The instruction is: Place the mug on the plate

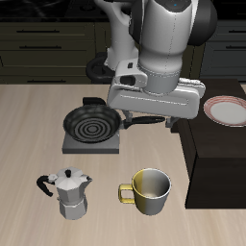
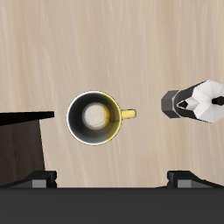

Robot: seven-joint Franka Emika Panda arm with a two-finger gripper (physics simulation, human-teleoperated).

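So the mug [image 1: 150,191] sits upright near the worktop's [image 1: 29,135] front edge, next to the moka pot [image 1: 69,193], and nothing's touching it. The claw [image 2: 111,180] hangs up behind it with its fingers spread wide, holding nothing, not yet lined up for a straight drop. The plate [image 1: 227,111] waits farther back on a dark raised block, well apart from the mug.
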